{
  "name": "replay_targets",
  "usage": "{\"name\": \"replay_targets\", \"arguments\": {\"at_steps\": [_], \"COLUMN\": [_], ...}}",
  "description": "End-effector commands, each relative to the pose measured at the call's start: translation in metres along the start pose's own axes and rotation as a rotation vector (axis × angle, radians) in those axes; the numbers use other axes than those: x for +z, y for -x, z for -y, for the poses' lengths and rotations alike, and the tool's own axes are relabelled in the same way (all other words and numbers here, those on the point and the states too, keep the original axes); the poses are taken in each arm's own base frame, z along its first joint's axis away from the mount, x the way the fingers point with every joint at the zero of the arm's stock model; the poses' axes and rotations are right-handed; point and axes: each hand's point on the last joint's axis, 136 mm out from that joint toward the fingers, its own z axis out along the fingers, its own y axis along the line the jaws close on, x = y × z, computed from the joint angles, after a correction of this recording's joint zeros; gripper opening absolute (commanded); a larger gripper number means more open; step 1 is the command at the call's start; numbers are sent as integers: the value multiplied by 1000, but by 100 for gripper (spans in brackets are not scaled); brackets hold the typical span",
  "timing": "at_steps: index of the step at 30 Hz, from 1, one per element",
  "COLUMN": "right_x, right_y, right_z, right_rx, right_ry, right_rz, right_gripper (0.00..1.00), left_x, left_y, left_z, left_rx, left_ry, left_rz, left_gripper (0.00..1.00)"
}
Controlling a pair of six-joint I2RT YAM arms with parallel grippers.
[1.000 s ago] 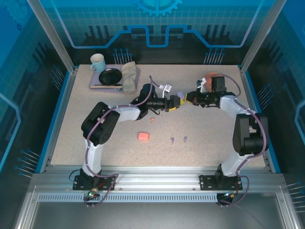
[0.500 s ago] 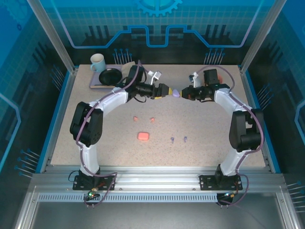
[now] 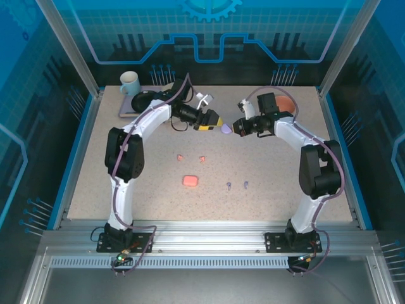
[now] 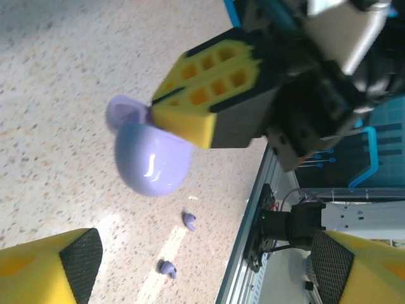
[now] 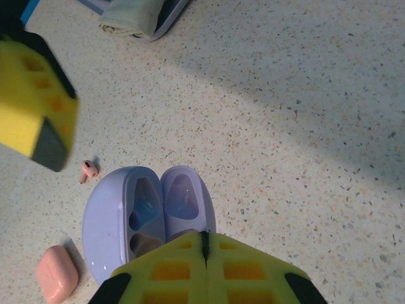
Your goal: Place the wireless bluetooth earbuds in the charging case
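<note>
Left tool (image 3: pixel 214 120) now off lilac case (image 3: pixel 226 128) in right tool (image 3: pixel 236 126)

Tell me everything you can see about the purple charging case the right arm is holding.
The lilac charging case is a small, rounded, glossy plastic clamshell, hinged open with its two halves side by side. The moulded hollows that show look empty. The right gripper pinches one edge between its yellow fingers, and the case appears held clear of the speckled table, toward the far middle. Nothing else touches it; the left gripper is open beside it.
</note>
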Motion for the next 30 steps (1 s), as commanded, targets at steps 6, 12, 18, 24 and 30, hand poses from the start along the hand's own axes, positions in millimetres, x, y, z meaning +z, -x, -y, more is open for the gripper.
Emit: {"name": "replay_targets", "arguments": {"at_steps": [6, 12, 18, 24, 30], "right_x": [14, 10, 4, 2, 3], "right_y": [3, 6, 10, 13, 13], "right_z": [-20, -28, -37, -42, -48], "right_rx": [-145, -164, -175, -180, -193], "right_ry": [26, 47, 70, 83, 95], "right_rz": [-2, 13, 34, 43, 40], "right_gripper": [0, 0, 0, 0, 0], "left_x": [2, 7, 10, 13, 16], "left_y": [-8, -10, -8, -6, -4], "left_z": [-3, -10, -10, -12, -9], "left_rx": [-47, -72, -89, -98, -102], "left_ry": [-82, -123, -164, -194, -223], "left_rz": [-79, -94, -103, -103, -105], "left_gripper": [82, 75, 70, 64, 57]}}
